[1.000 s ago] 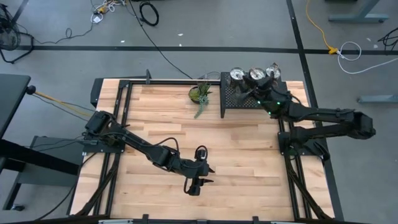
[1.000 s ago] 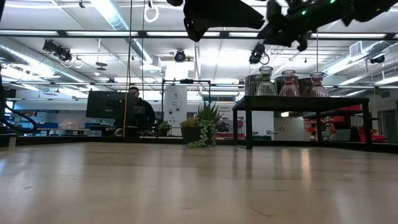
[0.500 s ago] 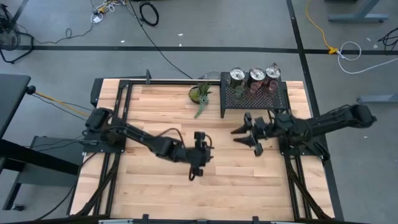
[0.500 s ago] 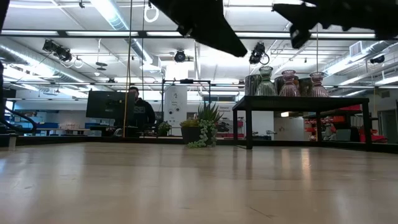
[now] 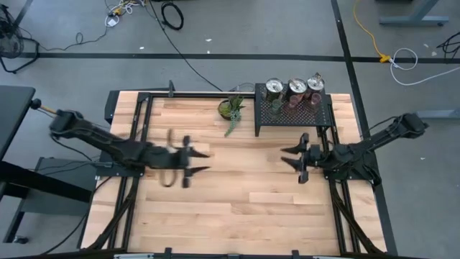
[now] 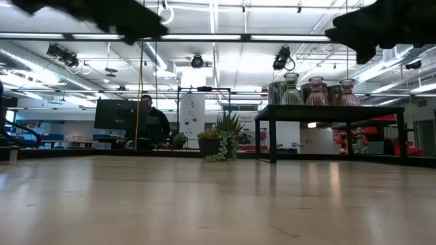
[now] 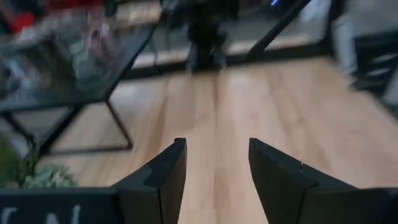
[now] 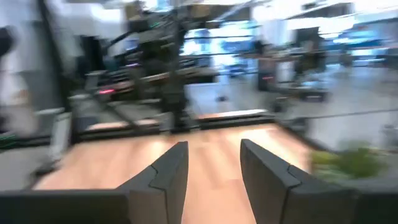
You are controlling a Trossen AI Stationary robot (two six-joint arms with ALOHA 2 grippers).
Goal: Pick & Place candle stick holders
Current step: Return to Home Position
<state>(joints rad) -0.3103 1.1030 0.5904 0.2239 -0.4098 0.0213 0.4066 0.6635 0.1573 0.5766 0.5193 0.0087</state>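
Here left tool (image 5: 200, 161) and right tool (image 5: 286, 155) hover spread, facing each other.

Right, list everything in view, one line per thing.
Silver candle holders: three, silver, rack's far edge.
Pink glass candle holders: two, pink, on the rack.
Green glass candle holder: one, olive-green, beside the pink ones.
Rack: one, black mesh, table's far right.
Potted plant: one, green, left of the rack.
Table: one, light wood.
Person: one, dark top, room behind.
Left gripper: one, dark, open, above table's left half.
Right gripper: one, dark, open, above table's right half.
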